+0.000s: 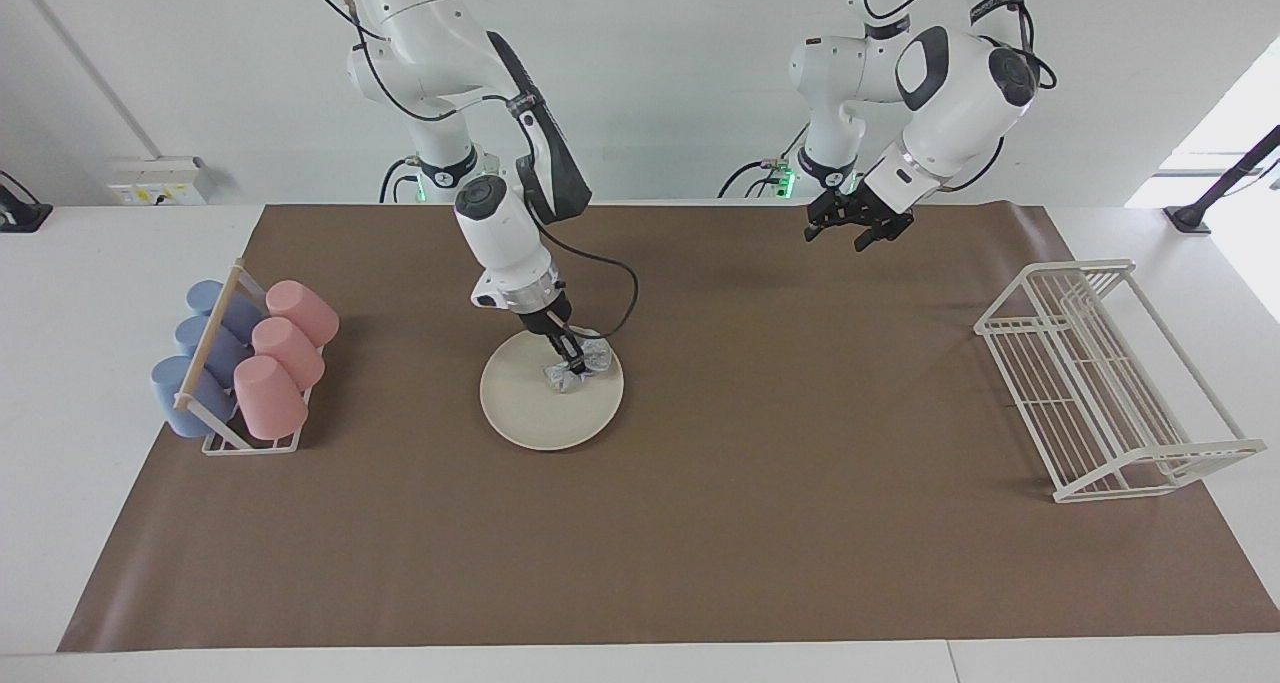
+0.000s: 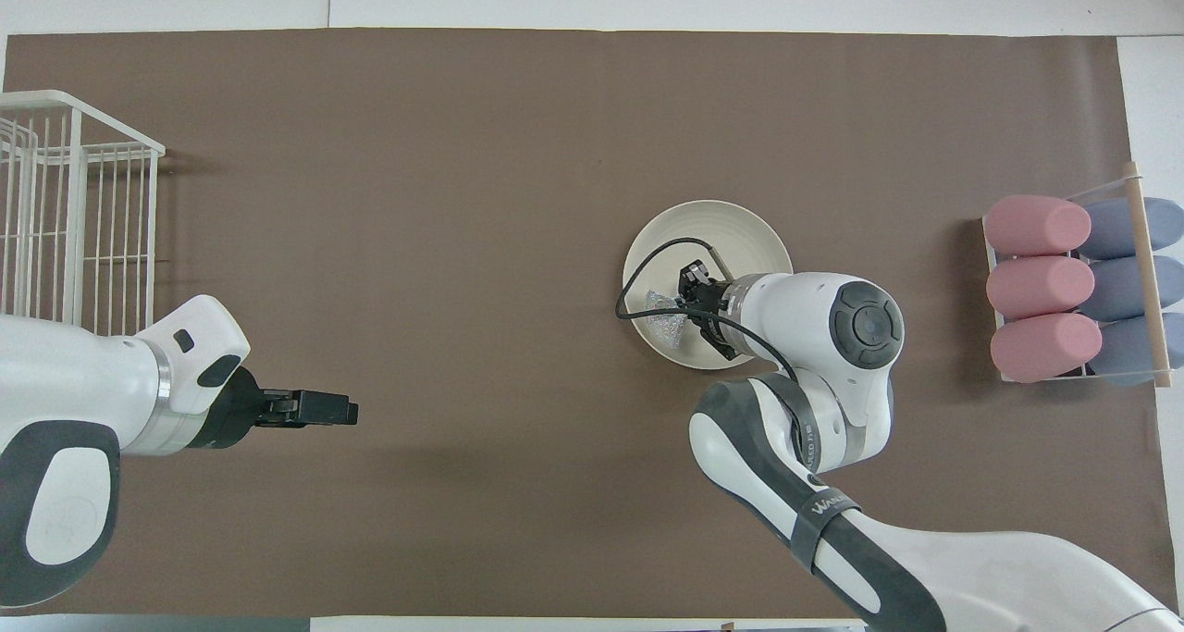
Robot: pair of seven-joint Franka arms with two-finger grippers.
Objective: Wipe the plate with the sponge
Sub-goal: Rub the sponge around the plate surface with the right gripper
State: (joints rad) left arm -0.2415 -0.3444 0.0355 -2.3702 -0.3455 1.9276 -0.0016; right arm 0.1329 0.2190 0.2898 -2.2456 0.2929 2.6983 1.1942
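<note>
One camera looks from high across the desk toward the robots; another looks steeply down. Both share the whole brown mat.

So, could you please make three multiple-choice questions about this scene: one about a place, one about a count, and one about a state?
1. Where is the sponge?
A. on the plate, at its edge toward the left arm's end of the table
B. in the wire rack
C. among the cups

2. How many pink cups lie in the cup holder?
A. one
B. three
C. five

3. What is the right gripper doing?
A. hanging open over bare mat
B. shut on a blue cup
C. shut on the sponge

Answers:
1 A: the sponge sits on the plate, at its rim toward the wire rack.
2 B: three pink cups lie beside the blue ones.
3 C: the right gripper pinches the sponge; the left gripper waits open in the air.
</note>
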